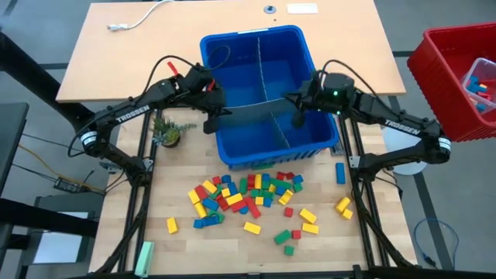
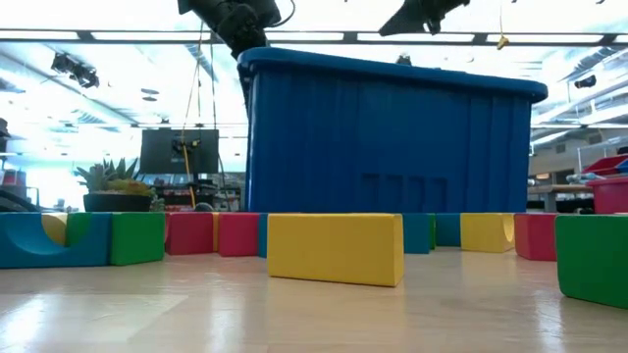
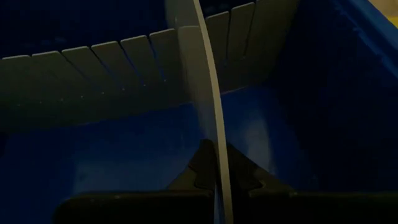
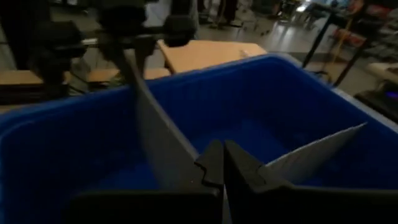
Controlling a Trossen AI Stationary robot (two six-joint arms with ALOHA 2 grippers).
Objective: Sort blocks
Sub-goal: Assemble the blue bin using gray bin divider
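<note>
Many small red, yellow, green and blue blocks (image 1: 248,198) lie scattered on the table in front of the blue bin (image 1: 232,46); in the low view they stand in a row (image 2: 334,247) before the bin's wall (image 2: 392,147). A grey divider panel (image 1: 256,115) spans the bin from left to right. My left gripper (image 1: 211,116) is shut on its left end and my right gripper (image 1: 298,116) is shut above it, holding nothing. Both grippers are over the bin at about rim height. A second grey ridged panel (image 1: 267,85) runs from the bin's far wall toward its near wall. My left gripper pinches the grey panel's thin edge (image 3: 214,134) between its two fingers at the panel's left end. The fingers slant down into the bin from the left. The panel runs away from them edge-on and bowed. My right gripper is closed and empty above the same panel's right part, slanting down from the right. The panel runs from below it across the bin to the left gripper (image 4: 134,43), standing on edge inside the bin.
A small potted plant (image 1: 167,132) stands left of the bin. A pale green bar (image 1: 144,256) lies near the table's front left. A red crate (image 1: 457,77) holding some blocks stands off the table's right. A white cable (image 1: 136,19) lies at the far left.
</note>
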